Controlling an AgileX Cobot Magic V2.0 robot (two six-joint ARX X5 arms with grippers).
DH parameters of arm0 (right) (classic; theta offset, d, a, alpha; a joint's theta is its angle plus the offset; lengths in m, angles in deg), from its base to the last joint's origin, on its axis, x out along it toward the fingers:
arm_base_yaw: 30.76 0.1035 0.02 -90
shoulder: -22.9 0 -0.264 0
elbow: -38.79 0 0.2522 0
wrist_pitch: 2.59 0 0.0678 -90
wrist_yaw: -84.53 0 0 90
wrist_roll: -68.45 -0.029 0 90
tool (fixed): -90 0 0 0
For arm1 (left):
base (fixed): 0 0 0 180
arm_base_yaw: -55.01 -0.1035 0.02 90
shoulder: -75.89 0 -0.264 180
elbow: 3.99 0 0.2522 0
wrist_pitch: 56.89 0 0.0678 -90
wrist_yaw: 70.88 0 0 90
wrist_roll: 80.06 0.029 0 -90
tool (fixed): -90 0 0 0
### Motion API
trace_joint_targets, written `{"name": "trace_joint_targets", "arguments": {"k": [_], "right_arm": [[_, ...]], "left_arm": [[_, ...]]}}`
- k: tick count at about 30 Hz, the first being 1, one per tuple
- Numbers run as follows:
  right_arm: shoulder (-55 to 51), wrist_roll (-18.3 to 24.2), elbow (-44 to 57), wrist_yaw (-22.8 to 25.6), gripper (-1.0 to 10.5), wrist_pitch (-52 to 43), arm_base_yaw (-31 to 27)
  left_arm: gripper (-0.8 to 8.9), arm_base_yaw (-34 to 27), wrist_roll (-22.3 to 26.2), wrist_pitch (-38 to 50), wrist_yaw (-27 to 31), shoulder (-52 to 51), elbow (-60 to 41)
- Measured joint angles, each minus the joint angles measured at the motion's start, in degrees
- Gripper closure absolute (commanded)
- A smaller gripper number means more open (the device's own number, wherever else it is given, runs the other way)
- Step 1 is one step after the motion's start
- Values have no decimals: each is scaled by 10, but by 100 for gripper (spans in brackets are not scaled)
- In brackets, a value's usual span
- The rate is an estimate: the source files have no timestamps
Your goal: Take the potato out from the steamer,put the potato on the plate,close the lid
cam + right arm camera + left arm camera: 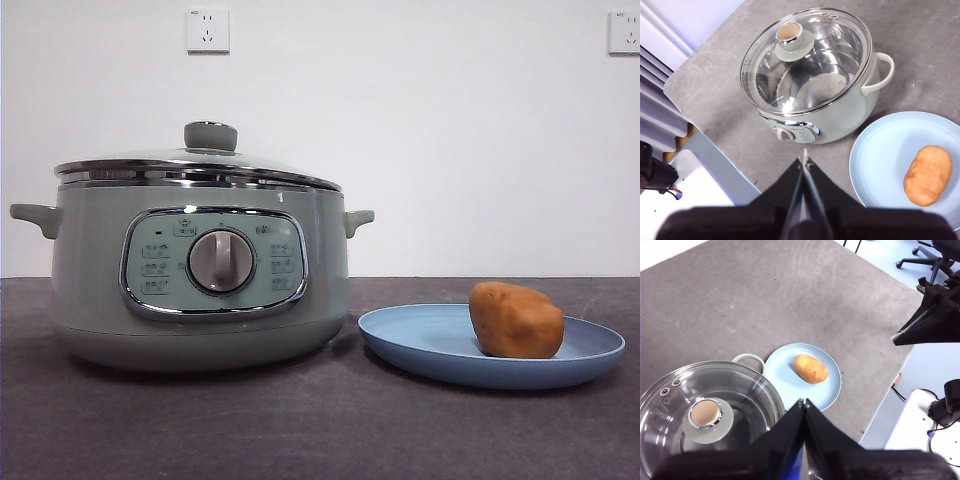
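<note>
open worktop all round the two items

steamer (200, 265) with lid (195, 165) on stands just beside the plate (420, 340), a narrow gap between; potato (516, 320) lies just off the plate's middle, away from the steamer.

The front view looks level across the table (200, 430), close to the steamer (200, 270) and plate (430, 350). Both wrist views look down from high above. All three share the steamer and plate.

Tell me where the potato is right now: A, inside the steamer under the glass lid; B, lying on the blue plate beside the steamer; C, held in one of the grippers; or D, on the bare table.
B: the potato lies on the plate beside the steamer, whose lid is on.
</note>
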Motion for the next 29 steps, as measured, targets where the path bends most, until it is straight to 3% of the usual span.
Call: {"name": "trace_joint_targets", "arguments": {"k": [19, 24, 29], "right_arm": [[-2, 0, 0, 0, 947, 0, 0], [-2, 0, 0, 0, 947, 0, 0], [-2, 0, 0, 0, 947, 0, 0]], "left_arm": [[817, -2, 1, 0, 9, -2, 0], [817, -21, 27, 3, 27, -32, -4], [817, -36, 33, 109, 7, -104, -47]]}}
